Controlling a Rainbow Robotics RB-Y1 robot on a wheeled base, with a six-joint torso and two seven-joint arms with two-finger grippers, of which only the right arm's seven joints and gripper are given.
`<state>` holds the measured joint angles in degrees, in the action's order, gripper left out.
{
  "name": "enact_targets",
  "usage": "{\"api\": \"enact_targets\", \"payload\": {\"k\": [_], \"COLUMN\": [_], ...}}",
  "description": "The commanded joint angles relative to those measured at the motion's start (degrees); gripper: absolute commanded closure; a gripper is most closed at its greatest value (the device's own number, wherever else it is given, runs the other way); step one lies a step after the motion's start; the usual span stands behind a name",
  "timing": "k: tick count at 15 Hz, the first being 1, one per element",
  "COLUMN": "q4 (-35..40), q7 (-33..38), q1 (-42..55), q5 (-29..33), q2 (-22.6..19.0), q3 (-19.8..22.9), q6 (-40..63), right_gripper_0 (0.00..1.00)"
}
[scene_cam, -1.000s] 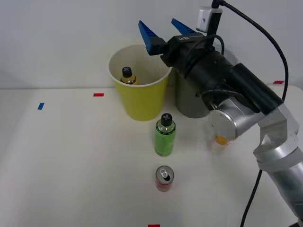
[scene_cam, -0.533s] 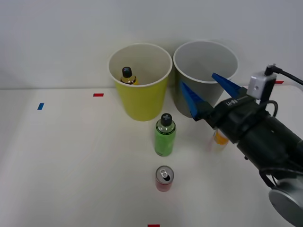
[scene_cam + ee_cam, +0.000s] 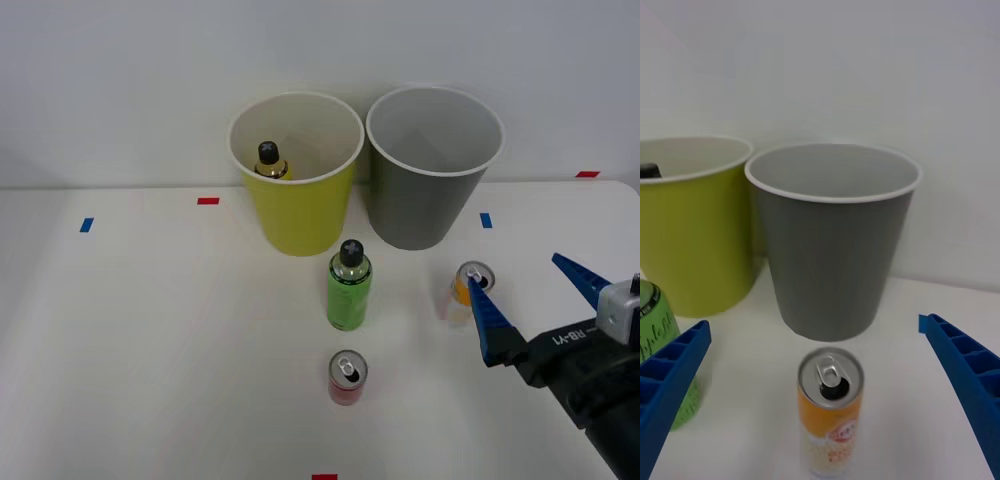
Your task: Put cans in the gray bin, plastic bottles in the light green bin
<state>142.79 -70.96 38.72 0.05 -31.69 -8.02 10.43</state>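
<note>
The light green bin (image 3: 300,215) and the gray bin (image 3: 420,205) stand side by side at the back of the table. A yellow, black-capped plastic bottle (image 3: 268,160) rests inside the light green bin. The green bottle (image 3: 348,288) stands upright in front of that bin, and the red can (image 3: 347,378) stands nearer still. The orange can (image 3: 467,285) is upright in front of the gray bin. My right gripper (image 3: 533,300) is open and empty, just near-right of the orange can. In the wrist view the orange can (image 3: 830,420) sits between the fingers (image 3: 670,382), short of the gray bin (image 3: 831,240).
Red tape marks (image 3: 208,200) and blue tape marks (image 3: 86,224) lie flat on the white table. A white wall rises close behind the bins. The left half of the table holds only the tape.
My right arm has pulled back from above the bins toward the front right and come down near the table by the orange can. The gripper has stayed open.
</note>
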Motion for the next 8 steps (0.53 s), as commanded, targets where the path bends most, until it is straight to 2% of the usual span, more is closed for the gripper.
{"api": "enact_targets", "payload": {"k": [1, 5, 7, 8], "q4": [0.04, 0.04, -0.05, -0.14], "q7": [1.35, 2.76, 3.11, 3.55], "q1": [8.65, 18.49, 22.71, 24.12], "q5": [4.87, 8.82, 16.73, 17.96], "q2": [1.46, 5.06, 6.64, 7.35], "q3": [1.34, 3.45, 4.42, 5.12], "q6": [-1.12, -3.23, -3.4, -3.4], "right_gripper_0": [0.0, 0.0, 0.0, 0.0]}}
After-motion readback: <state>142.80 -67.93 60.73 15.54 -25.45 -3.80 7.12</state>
